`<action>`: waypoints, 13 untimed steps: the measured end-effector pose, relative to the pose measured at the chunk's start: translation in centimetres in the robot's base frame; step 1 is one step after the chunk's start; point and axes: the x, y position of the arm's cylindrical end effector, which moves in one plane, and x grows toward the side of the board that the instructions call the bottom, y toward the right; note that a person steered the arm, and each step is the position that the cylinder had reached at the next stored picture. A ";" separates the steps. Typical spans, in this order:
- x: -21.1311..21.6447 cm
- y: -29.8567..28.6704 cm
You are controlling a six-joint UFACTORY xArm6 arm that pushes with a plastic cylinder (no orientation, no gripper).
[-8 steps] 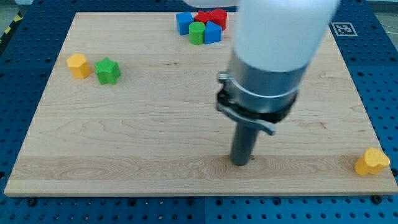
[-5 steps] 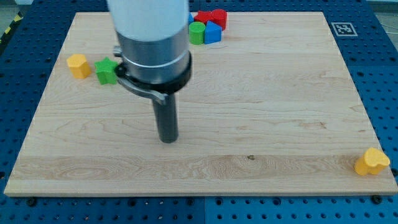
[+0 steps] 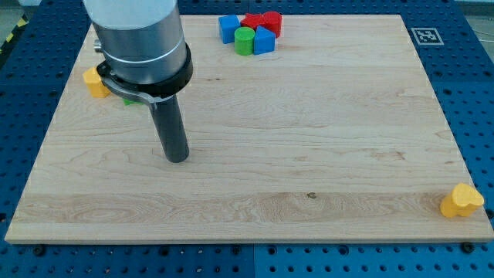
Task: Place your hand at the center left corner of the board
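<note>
My tip [image 3: 177, 158] rests on the bare wood left of the board's middle, touching no block. It is a plain rod with nothing to open or close, so it grasps nothing and carries nothing.

Just behind the arm's housing, toward the view's top left, a yellow block [image 3: 94, 81] peeks out beside the collar, and a sliver of a green block [image 3: 131, 100] shows under it; its shape is mostly hidden. Both lie near the left edge, above the tip.

The goal is the middle of the board's [image 3: 324, 139] left edge, which lies to the view's left of the tip and somewhat below the yellow block. That stretch looks free of blocks.

This task has nothing to take hold of; the tip only needs to slide across smooth, hard wood, which should offer little drag. The small blocks look light and would skid easily if brushed, so I judge the path should stay below the yellow and green pair.

Farther off, a cluster sits at the top edge: two blue blocks [image 3: 228, 28], a green cylinder [image 3: 245, 41] and two red blocks [image 3: 265, 21]. Another yellow block [image 3: 461, 201] sits at the bottom right corner.
</note>
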 end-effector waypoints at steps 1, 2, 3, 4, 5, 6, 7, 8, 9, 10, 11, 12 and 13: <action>0.0 -0.1; 0.0 -0.5; 0.0 -0.9; 0.0 -1.3; 0.0 -1.5; 0.0 -1.6; 0.0 -2.4; 0.0 -2.9; 0.0 -3.6; 0.0 -6.9; 0.0 -11.1; -0.9 -16.1; -4.2 -19.4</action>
